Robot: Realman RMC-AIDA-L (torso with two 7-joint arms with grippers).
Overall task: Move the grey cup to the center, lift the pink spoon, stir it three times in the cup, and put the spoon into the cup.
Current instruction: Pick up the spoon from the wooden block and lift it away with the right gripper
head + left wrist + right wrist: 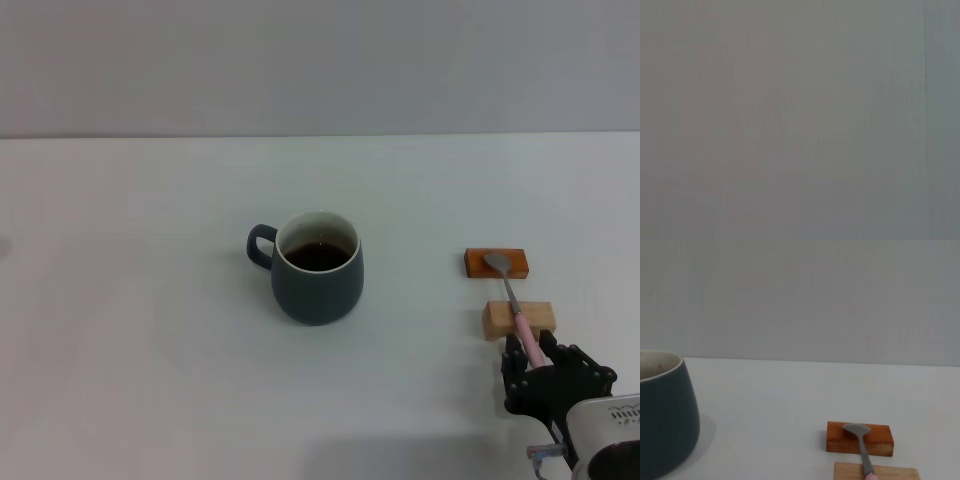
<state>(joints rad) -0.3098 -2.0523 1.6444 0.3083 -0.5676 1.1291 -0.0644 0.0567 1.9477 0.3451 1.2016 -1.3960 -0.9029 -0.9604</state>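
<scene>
The grey cup (318, 270) stands upright near the middle of the white table, with dark liquid inside and its handle toward the left. It also shows in the right wrist view (662, 415). The pink spoon (510, 295) lies across two small blocks at the right, its silver bowl on the far block and its pink handle running toward me. It also shows in the right wrist view (861, 445). My right gripper (538, 362) is at the near end of the pink handle, low over the table. My left gripper is out of view.
An orange-brown block (495, 263) holds the spoon's bowl and a pale wooden block (518, 319) holds its neck. Both show in the right wrist view, the orange-brown block (860, 438) and the pale wooden block (875, 472). The left wrist view shows only a blank grey surface.
</scene>
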